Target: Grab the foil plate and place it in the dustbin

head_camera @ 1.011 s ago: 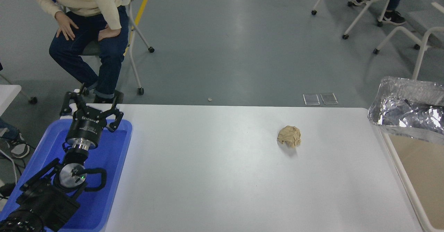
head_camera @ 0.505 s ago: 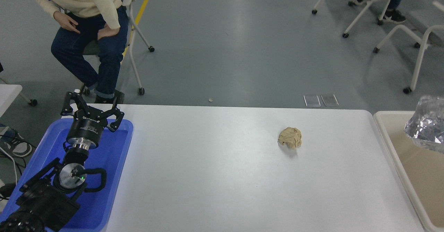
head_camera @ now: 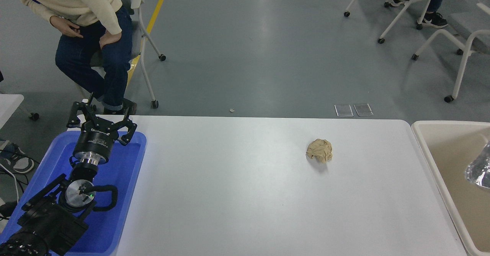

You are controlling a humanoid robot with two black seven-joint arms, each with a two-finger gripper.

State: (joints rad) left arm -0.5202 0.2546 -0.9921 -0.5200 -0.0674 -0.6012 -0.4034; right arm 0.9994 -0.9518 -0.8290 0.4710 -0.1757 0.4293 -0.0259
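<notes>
The shiny crinkled foil plate shows only as a small silver patch at the right edge, over the inside of the cream-beige dustbin. Most of the plate is cut off by the picture's edge. My right gripper and arm are out of view. My left gripper is parked at the lower left above the blue tray, its fingers spread open and empty.
A crumpled tan paper ball lies on the white table right of centre. A blue plastic tray sits at the table's left end. A person sits on a chair beyond the far left corner. Chairs stand at the top right.
The foil plate has moved right and down, from over the dustbin's far rim to deep over the bin and mostly out of frame. The seated person has shifted left.
</notes>
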